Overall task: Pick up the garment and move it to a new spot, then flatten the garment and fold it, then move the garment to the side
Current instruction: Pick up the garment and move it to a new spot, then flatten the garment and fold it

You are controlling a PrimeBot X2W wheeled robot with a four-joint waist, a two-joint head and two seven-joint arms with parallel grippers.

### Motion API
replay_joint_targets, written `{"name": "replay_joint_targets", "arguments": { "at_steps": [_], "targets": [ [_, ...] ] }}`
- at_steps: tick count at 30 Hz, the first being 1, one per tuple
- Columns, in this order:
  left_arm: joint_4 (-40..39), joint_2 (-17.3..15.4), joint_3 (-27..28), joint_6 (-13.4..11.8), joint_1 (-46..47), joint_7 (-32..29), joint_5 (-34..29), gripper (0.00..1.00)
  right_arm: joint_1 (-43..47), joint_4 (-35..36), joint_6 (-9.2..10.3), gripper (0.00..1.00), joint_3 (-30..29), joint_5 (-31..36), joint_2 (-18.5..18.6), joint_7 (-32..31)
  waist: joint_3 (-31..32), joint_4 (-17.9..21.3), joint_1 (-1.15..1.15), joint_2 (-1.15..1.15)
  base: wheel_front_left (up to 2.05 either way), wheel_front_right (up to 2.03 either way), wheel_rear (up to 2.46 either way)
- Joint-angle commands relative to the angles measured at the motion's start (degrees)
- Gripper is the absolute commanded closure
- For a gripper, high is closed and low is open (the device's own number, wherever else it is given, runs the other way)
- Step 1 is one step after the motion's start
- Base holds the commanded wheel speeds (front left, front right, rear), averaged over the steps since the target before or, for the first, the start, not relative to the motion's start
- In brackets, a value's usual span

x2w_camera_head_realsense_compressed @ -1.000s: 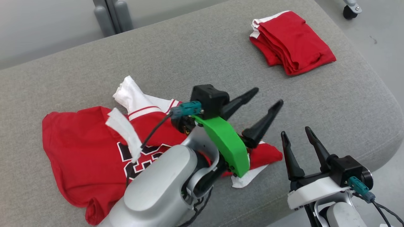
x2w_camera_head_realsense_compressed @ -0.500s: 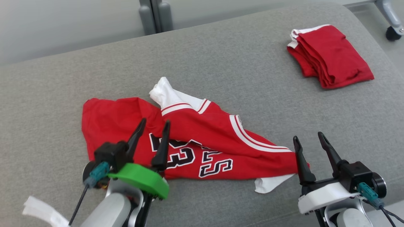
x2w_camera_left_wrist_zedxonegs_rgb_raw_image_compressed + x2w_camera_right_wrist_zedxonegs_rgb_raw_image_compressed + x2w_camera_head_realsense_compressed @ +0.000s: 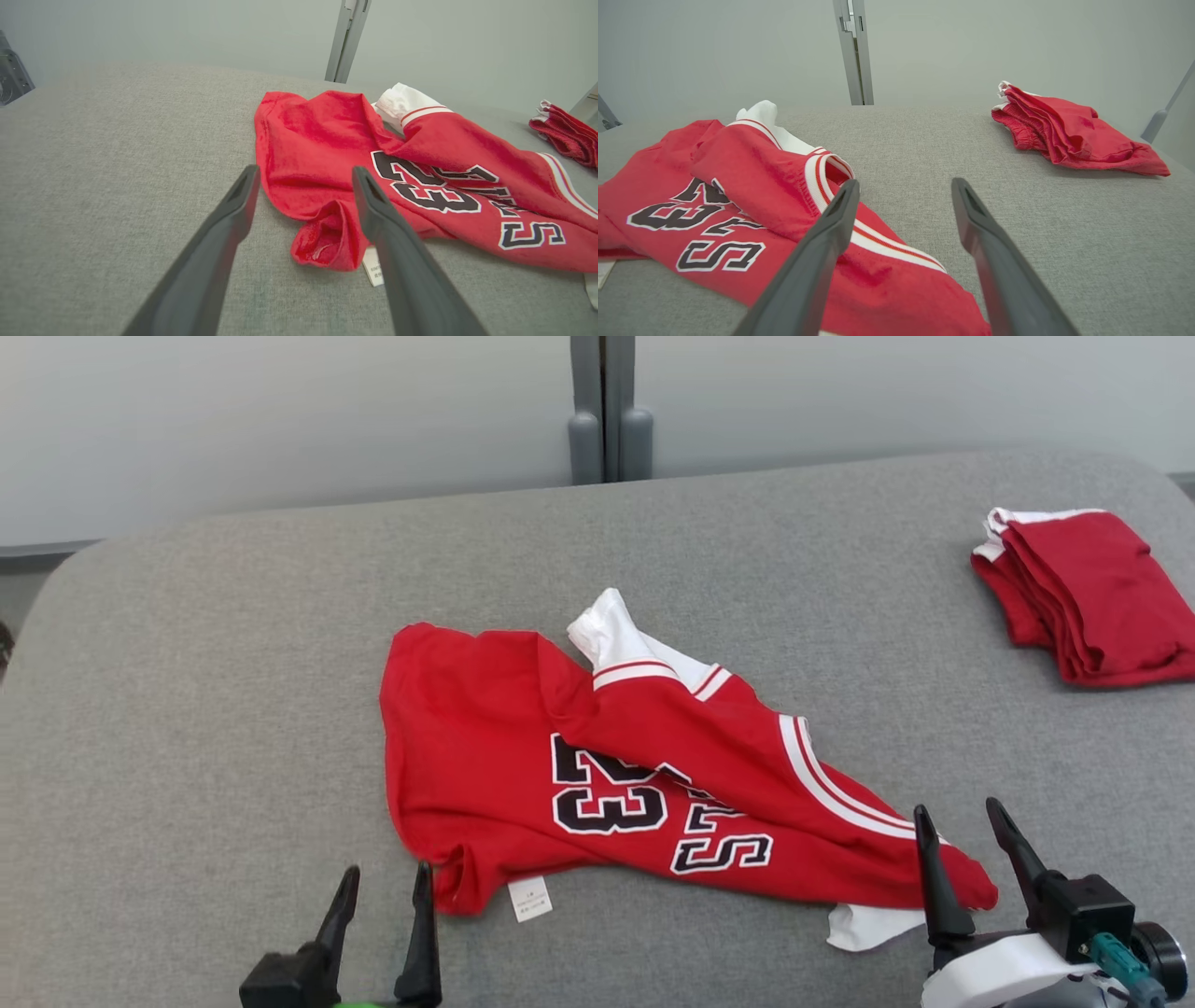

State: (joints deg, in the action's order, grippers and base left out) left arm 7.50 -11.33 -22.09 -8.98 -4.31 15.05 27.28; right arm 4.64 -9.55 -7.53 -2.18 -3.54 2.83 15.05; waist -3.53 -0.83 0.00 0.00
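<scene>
Wide grey fabric surface (image 3: 233, 644); pale wall (image 3: 280, 420) behind; grey post (image 3: 602, 411) mid-back.

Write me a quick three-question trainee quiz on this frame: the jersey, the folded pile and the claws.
1. True or false: the red jersey lies flat and smooth on the grey cushion.
2. The folded red garment sits: A) at the robot's far right, B) at its far left, C) under the jersey.
3. Fill in: the left claw and right claw both stand ____.
Key: 1 false, it is rumpled and folded over itself; 2 A; 3 open, holding nothing.
</scene>
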Motion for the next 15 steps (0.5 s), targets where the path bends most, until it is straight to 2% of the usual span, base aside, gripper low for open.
{"name": "replay_joint_targets", "arguments": {
  "at_steps": [1,8,15],
  "targets": [
    [-0.4,0.9,1.6,1.2,-2.6,0.1,-1.8,0.00,1.4,-0.2,0.09,0.00,-0.1,-0.5,0.1,0.2,3.2,-2.9,0.00,0.00,0.00,0.00,0.00],
    [0.1,4.9,8.5,7.3,-8.4,0.1,-7.1,0.00,2.4,-0.2,0.09,0.00,0.4,-1.3,0.1,0.2,4.0,-3.1,0.00,0.00,0.00,0.00,0.00],
    [3.1,7.2,11.2,12.2,-4.6,0.1,-9.2,0.00,1.1,0.0,0.09,0.00,1.0,-0.6,0.1,0.2,3.1,-2.2,0.00,0.00,0.00,0.00,0.00]
  ]
}}
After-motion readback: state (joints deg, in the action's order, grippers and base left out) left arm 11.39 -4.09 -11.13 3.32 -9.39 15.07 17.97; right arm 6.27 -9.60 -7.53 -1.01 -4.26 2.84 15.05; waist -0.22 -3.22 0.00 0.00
